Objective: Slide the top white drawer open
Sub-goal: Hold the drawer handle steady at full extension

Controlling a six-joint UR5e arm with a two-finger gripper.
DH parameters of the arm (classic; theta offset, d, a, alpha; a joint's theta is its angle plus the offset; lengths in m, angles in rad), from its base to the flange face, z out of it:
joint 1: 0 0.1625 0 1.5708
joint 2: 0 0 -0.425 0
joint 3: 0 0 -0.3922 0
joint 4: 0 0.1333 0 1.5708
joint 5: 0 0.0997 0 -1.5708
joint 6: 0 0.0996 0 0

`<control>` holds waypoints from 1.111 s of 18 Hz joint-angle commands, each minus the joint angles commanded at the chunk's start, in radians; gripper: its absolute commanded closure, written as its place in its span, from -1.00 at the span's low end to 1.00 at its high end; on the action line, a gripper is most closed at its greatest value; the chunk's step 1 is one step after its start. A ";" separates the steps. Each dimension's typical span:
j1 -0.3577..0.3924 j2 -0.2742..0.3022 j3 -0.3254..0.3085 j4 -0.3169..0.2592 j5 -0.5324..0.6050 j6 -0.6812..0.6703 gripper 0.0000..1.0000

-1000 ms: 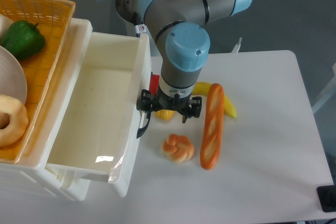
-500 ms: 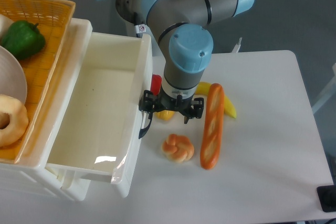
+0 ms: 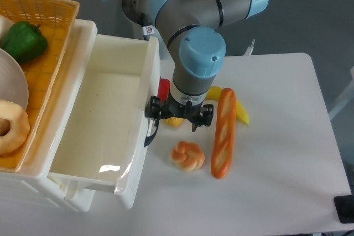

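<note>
The top white drawer (image 3: 145, 98) stands pulled far out toward the right, and its glossy inside is bare. Its curved black handle (image 3: 149, 132) hangs on the front face. My gripper (image 3: 178, 121) points straight down just right of that front. Its jaws look spread, so it reads as open. The left finger (image 3: 152, 111) is right at the top of the handle; whether it touches the handle is hidden. The right finger (image 3: 202, 119) hangs over the table beside the bread.
A baguette (image 3: 223, 132), a knotted bun (image 3: 187, 156), a banana (image 3: 239, 110), a red piece (image 3: 164, 88) and a small yellow item (image 3: 175, 121) lie by the gripper. The orange basket (image 3: 52, 48) on the cabinet holds a green pepper (image 3: 23, 41), a plate (image 3: 12, 88) and a doughnut (image 3: 11, 126).
The arm and the drawer front shifted a little to the right, then eased back slightly left. The food on the table has not moved.
</note>
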 joint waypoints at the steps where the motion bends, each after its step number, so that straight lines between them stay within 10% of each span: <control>1: 0.005 0.002 -0.005 0.000 -0.014 0.000 -1.00; 20: 0.043 0.012 -0.020 -0.037 -0.085 0.000 -1.00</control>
